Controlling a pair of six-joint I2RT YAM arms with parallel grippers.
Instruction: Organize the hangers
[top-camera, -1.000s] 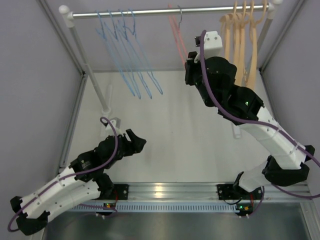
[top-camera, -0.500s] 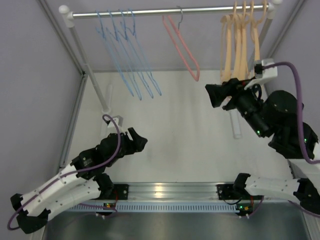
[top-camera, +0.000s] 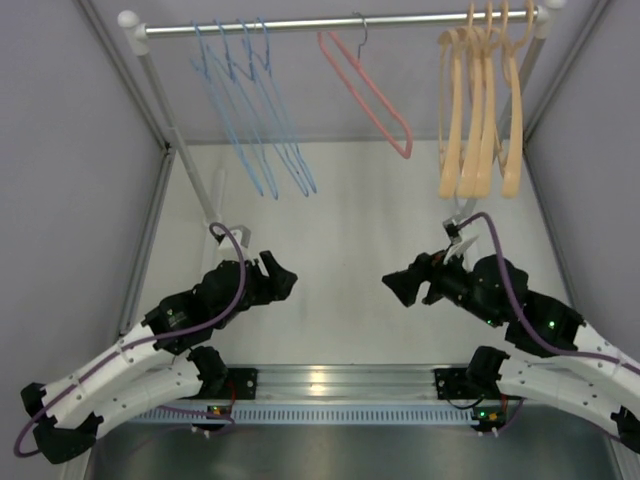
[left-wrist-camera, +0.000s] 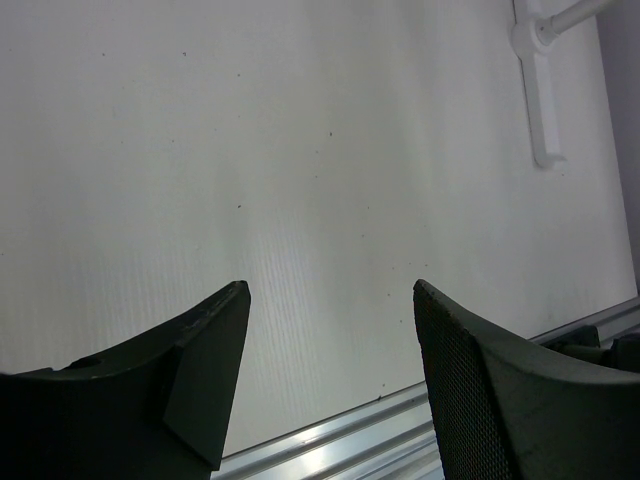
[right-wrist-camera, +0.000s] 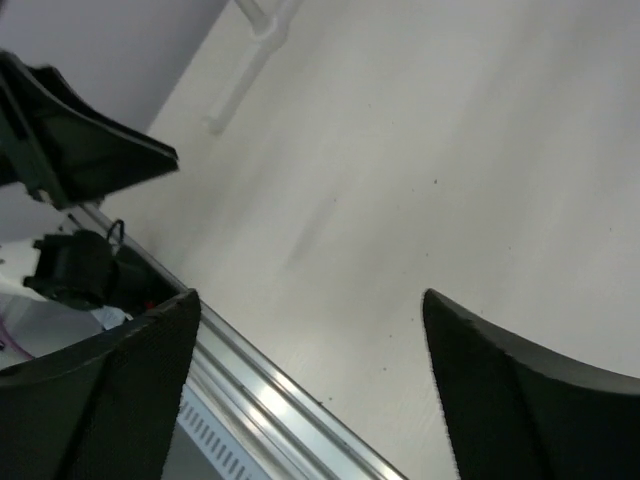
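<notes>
All the hangers hang on the silver rail (top-camera: 300, 22) at the back. Several thin light-blue hangers (top-camera: 262, 120) are at the left, one pink-red hanger (top-camera: 365, 92) with a metal hook hangs in the middle, and several peach-orange hangers (top-camera: 480, 110) are at the right. My left gripper (top-camera: 283, 282) (left-wrist-camera: 330, 300) is low over the white table, open and empty. My right gripper (top-camera: 398, 289) (right-wrist-camera: 310, 310) is also low near the front, open with nothing between its fingers, far from the rail.
The rail's white posts (top-camera: 170, 120) stand on feet (left-wrist-camera: 540, 90) on the white table (top-camera: 340, 240). An aluminium rail (top-camera: 340, 380) runs along the near edge by the arm bases. Grey walls close in both sides.
My right arm has let go of the pink-red hanger on the rail, opened its gripper and pulled back down to the front of the table. The pink-red hanger swings. The left arm has barely moved.
</notes>
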